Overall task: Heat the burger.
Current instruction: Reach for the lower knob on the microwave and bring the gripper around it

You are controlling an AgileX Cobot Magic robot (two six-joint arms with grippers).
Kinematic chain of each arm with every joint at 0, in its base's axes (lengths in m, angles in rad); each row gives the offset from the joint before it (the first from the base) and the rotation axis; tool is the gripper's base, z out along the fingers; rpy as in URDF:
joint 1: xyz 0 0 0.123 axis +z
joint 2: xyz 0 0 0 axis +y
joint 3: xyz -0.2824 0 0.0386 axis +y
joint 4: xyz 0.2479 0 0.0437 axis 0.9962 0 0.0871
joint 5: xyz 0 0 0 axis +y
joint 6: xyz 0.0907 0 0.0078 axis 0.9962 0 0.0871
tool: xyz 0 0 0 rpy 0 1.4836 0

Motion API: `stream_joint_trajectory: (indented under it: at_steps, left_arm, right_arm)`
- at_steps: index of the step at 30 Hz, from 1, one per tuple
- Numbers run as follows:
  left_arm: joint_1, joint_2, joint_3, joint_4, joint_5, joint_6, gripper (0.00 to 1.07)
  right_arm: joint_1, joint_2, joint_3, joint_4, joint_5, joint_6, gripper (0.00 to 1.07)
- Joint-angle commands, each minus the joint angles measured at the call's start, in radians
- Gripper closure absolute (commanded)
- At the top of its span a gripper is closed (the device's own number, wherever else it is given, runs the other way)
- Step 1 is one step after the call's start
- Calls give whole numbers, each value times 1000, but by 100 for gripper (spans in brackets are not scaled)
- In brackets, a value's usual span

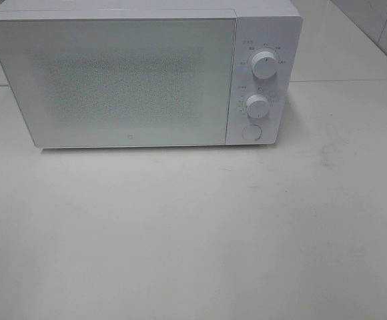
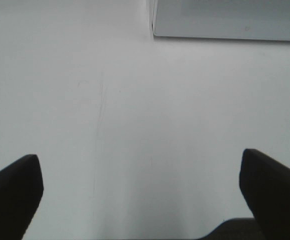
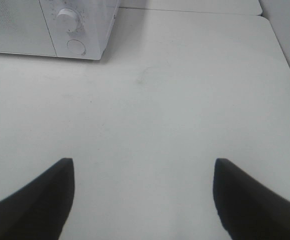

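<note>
The burger is out of view in every frame. A white microwave (image 1: pixel 140 77) stands at the back of the white table with its door shut; two round knobs (image 1: pixel 263 65) and a round button (image 1: pixel 250 132) sit on its right panel. Neither arm shows in the high view. In the left wrist view my left gripper (image 2: pixel 140 185) is open above bare table, with a corner of the microwave (image 2: pixel 225 20) ahead. My right gripper (image 3: pixel 144 192) is also open with nothing between its dark fingers (image 3: pixel 40 200), and the microwave's knob panel (image 3: pixel 75 30) lies ahead of it.
The white table (image 1: pixel 193 233) stretches out in front of the microwave. A seam between tabletops (image 1: pixel 353 81) runs behind it on the right. In the right wrist view the table's edge (image 3: pixel 285 55) is at the right side.
</note>
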Motion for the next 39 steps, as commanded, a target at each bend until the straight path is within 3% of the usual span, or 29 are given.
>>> stream_joint_trajectory:
  at_steps: [1, 10, 39]
  left_arm:
    - [5, -57, 3, 4, -12, -3, 6]
    - [5, -202, 3, 2, -13, -4, 6]
    - [5, -199, 3, -3, -13, -3, 6]
  right_arm:
    - [-8, -26, 1, 1, -2, -15, 34]
    - [-8, -26, 1, 1, -2, -15, 34]
    - [-8, -25, 1, 1, -2, -15, 34]
